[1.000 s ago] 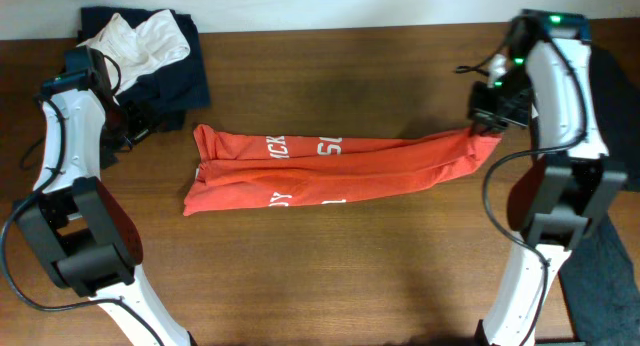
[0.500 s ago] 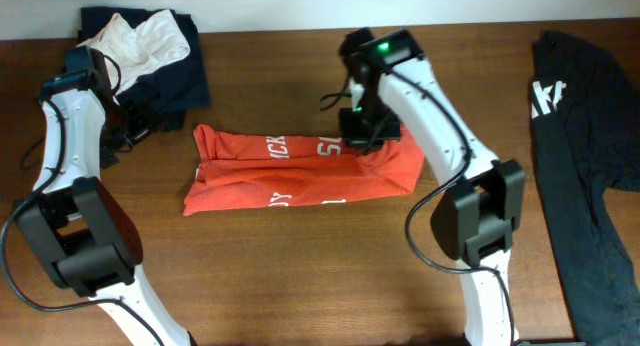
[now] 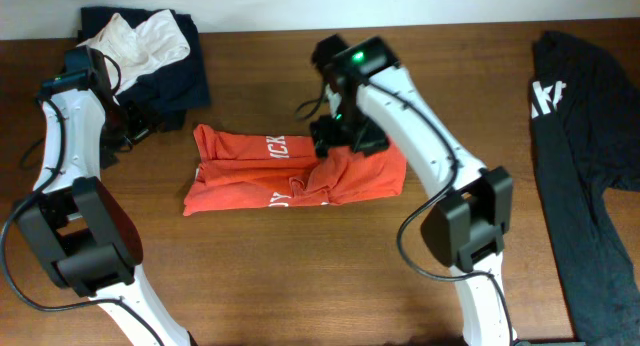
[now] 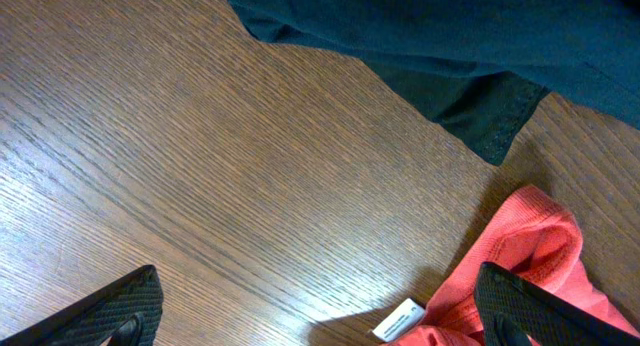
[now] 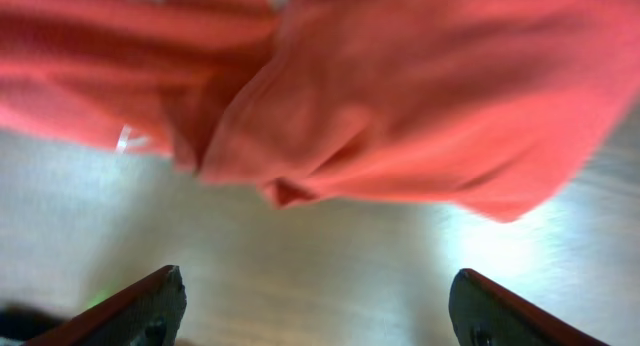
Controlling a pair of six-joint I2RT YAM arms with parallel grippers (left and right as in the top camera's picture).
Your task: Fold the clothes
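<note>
T-shirt (image 3: 270, 176), orange-red, lay folded in a long band on the counter (image 3: 300, 276), a little toward nine o'clock from the middle in the overhead view. Its end at two o'clock lay in view beside the right arm. The white lettering was broken by folds, so it could not be read whole. The right wrist view was blurred and showed only bunched red cloth across the top. In the left wrist view only a corner of the shirt, with a small white label (image 4: 405, 319), appeared at five o'clock. A dark garment (image 4: 450, 46) was cut off there at twelve o'clock. A black garment (image 3: 585, 136) ran out of the overhead picture at three o'clock.

The right pincer (image 5: 318, 286) stood wide over the counter, nothing between its fingers, the shirt just ahead of them. Whether the tips touched cloth, I could not tell. The left pincer (image 4: 318, 291) was wide too and empty, above bare wood near the shirt's ten o'clock corner.
</note>
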